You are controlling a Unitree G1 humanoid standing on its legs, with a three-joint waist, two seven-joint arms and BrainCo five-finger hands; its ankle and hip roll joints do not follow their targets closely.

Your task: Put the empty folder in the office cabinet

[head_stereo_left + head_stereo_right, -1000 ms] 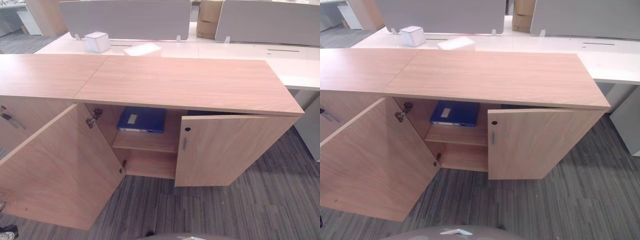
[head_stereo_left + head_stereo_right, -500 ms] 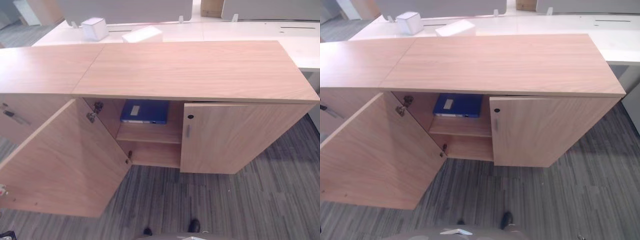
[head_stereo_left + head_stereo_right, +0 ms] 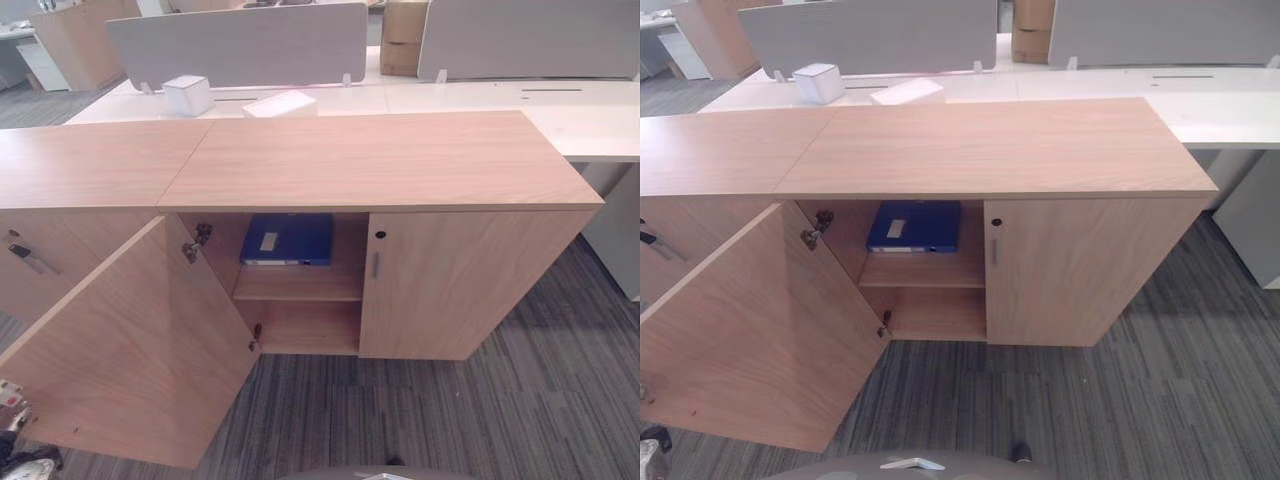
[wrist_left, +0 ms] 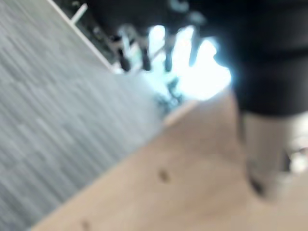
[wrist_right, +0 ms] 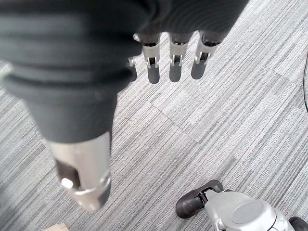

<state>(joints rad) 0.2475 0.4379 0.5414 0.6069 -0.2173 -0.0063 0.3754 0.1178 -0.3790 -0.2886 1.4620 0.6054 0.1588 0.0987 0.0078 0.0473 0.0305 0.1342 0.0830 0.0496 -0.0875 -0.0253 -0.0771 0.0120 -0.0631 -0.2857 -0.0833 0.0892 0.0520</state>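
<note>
Change since earlier: the right-hand wooden cabinet door [image 3: 465,283], ajar a second ago, now sits flush and shut; the head views have also shifted, so the whole scene sits differently, which is the camera and not the furniture.
Unchanged: the flat blue folder with a pale label [image 3: 288,239] lies on the same upper shelf as before, and the large left wooden cabinet door [image 3: 130,350] stays swung wide open.
Folder place: inside the low light-wood office cabinet [image 3: 380,160], on the upper shelf [image 3: 298,285] of the open left bay, just beside the shut door's edge.
Folder direction: it lies flat, broad face up; its long axis appears to run front to back into the bay, with the labelled face toward the opening.
Writing: the pale label on the folder is too small to read, and no other print can be made out.
Left hand [image 4: 154,48]: its wrist view is blurred; dark-tipped fingers show in a row past the dark cover, against a bright background, and I cannot tell whether they are straight or curled. Below those fingers runs light wood panel, with grey carpet to one side.
Right hand [image 5: 173,60]: fingers hang straight and relaxed, slightly apart, holding nothing, thumb [image 5: 84,178] apart from them; past the fingertips lies grey striped carpet [image 5: 202,125].
Behind the cabinet: a white desk [image 3: 470,97] with grey divider screens [image 3: 240,45], a small white box [image 3: 188,95] and a flat white object [image 3: 280,103] on it.
</note>
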